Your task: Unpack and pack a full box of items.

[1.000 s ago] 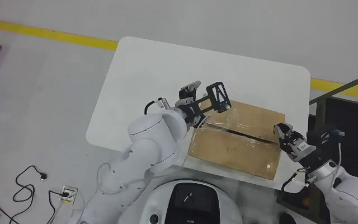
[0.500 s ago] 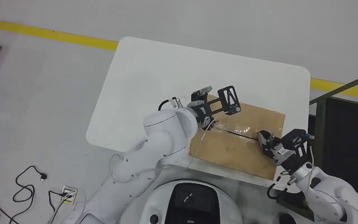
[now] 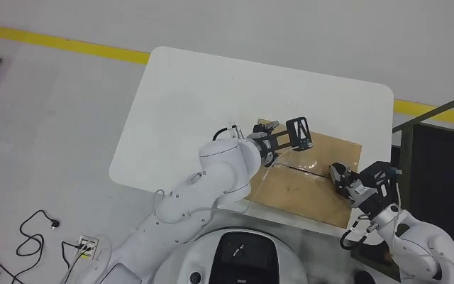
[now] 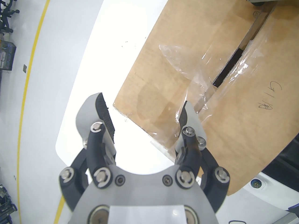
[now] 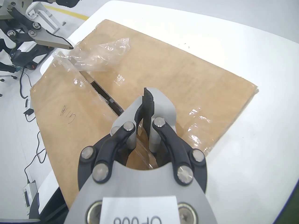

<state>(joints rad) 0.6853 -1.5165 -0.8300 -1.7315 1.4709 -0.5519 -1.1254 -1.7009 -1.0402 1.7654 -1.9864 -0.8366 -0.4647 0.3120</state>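
Right claw [image 5: 147, 94], closed, came onto box [image 5: 177, 71]; left claw [image 4: 143, 100] gapes beside loose tape [image 4: 184, 64].

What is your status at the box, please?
Left end effector open at a box corner, beside crumpled clear tape. Right end effector shut over the seam. Box closed, tape partly lifted.

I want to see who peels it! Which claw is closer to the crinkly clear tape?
Left. The left claw is near the crinkly clear tape; the right claw is over the box, at the seam's far end.
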